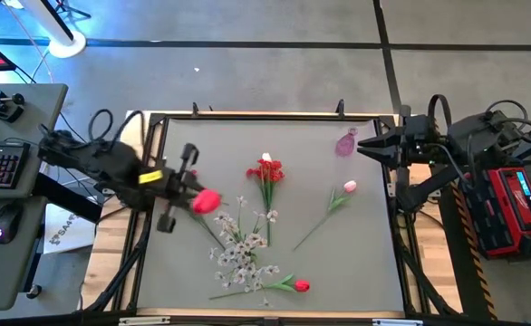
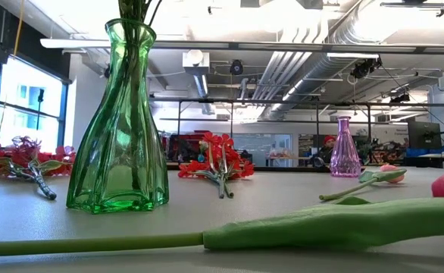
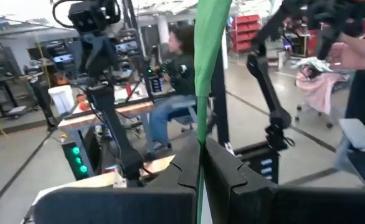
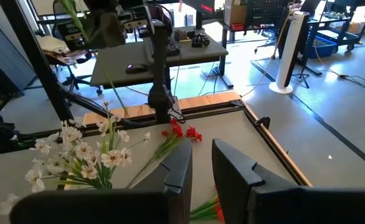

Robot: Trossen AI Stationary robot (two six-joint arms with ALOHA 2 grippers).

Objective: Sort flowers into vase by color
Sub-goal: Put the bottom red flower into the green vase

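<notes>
My left gripper (image 1: 189, 190) is over the table's left half, shut on the stem of a pink-red tulip (image 1: 207, 201). My right gripper (image 1: 367, 147) waits nearly shut at the far right corner, beside a small purple vase (image 1: 346, 142). On the table lie a red blossom cluster (image 1: 265, 170), a pink tulip (image 1: 349, 187), white sprays (image 1: 243, 246) and a red tulip (image 1: 301, 286). A tall green glass vase (image 2: 120, 129) with stems in its mouth shows only in the low view. My left gripper pinches the tulip's thin green stem (image 3: 200, 163) between its two fingers. The fingers lie level, coming from the table's left, across the stem. The stem stands roughly upright, with a long leaf (image 3: 210, 56) above the fingers. Its lower end hangs below the fingers.
The table has a raised frame (image 1: 265, 116) around its grey mat. The purple vase (image 2: 345, 148) stands upright at the far right. The red tulip's stem and leaf (image 2: 298, 226) lie along the near edge. Desks and a seated person (image 3: 176, 68) are beyond the table.
</notes>
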